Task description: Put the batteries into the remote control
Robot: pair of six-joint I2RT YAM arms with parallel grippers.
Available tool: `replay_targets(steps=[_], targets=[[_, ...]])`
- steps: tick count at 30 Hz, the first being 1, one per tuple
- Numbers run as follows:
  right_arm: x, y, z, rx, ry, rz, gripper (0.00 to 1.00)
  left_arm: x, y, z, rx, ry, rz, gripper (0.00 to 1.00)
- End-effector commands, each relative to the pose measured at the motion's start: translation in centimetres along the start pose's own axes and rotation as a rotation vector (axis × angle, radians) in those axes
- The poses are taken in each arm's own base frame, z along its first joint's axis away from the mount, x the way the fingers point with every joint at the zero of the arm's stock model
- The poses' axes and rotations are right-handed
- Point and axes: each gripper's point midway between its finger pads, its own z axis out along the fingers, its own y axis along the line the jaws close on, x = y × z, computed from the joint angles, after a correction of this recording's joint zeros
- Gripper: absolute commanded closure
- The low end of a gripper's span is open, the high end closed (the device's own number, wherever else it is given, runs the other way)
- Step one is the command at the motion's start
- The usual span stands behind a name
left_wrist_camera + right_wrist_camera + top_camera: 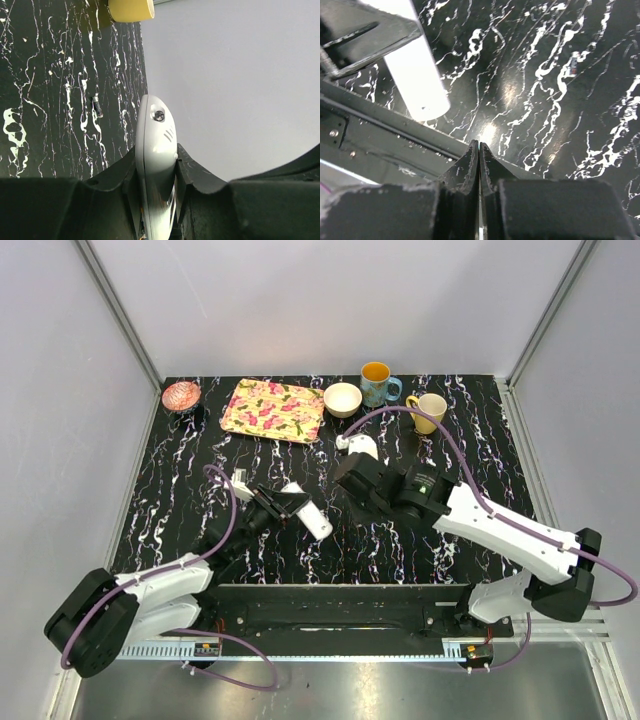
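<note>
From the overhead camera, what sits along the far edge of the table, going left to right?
pink dish → floral tray → cream bowl → blue mug → yellow mug

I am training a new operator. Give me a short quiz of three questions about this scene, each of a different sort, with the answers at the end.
1. True or false: the left gripper is shut on the remote control.
2. What does the right gripper hold? A) a battery B) a mug handle C) nothing
3. Name the thing that lies between the pink dish and the cream bowl.
Key: 1 true; 2 C; 3 the floral tray.
</note>
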Motion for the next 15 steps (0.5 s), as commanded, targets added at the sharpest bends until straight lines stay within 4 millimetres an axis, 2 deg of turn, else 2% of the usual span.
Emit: replay_targets(steps=[1,5,9,15], targets=[[0.6,2.9,-1.6,-0.145,0.087,-0.024,0.94,-0.6,-2.7,0.7,0.086,-0.013,-0.004,1.0],[1.5,4.6,-1.3,-0.165,0.119,-0.055,0.88,-0.3,-2.7,1.0,0.091,0.004,-0.024,1.0],[2.5,6.0,-0.1,-0.178,0.15,-0.071,0.83,0.2,-2.8,1.2,0.099,0.02,-0.042,1.0],[3.1,6.5,1.8,-0.162,0.141,-0.059,0.79,0.6,-3.9,1.3,0.133,0.04,-0.041,1.0]])
